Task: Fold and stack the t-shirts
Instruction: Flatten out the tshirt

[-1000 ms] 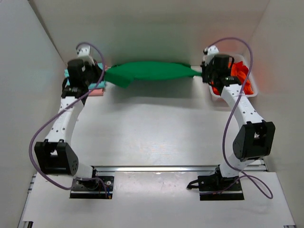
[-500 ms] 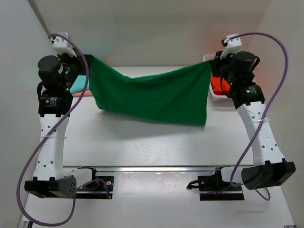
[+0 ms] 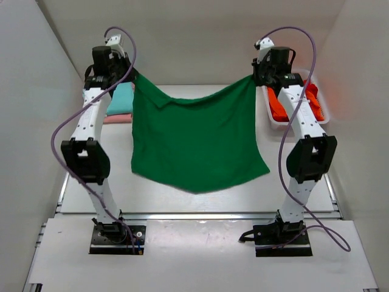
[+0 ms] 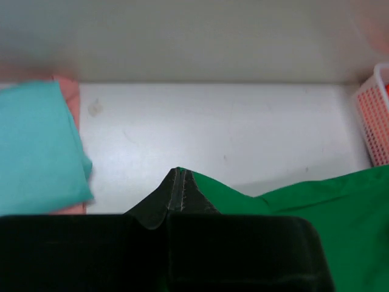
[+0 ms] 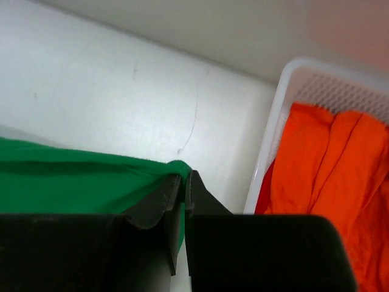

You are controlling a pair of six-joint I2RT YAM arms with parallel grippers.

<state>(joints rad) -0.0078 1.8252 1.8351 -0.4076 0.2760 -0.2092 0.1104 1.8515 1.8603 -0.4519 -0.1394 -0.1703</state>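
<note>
A dark green t-shirt [image 3: 194, 140] hangs spread between my two raised arms, its lower edge drooping toward the table's front. My left gripper [image 3: 132, 78] is shut on its upper left corner, and the green cloth [image 4: 304, 201] trails off to the right of that gripper [image 4: 178, 172]. My right gripper [image 3: 253, 78] is shut on the upper right corner, where green cloth [image 5: 73, 176] is pinched between the fingers of that gripper [image 5: 184, 176]. A folded teal t-shirt [image 3: 120, 99] lies on a pale pink one [image 3: 117, 118] at the back left. An orange-red t-shirt [image 3: 281, 107] fills the basket.
The white lattice basket [image 3: 322, 114] stands at the back right against the side wall. The teal and pink stack sits close to the left wall. White walls enclose the table [image 3: 138, 165] on three sides.
Both arms swung inward, spreading the green shirt from a stretched bunch at the back into a wide hanging sheet that now drapes toward the front.
</note>
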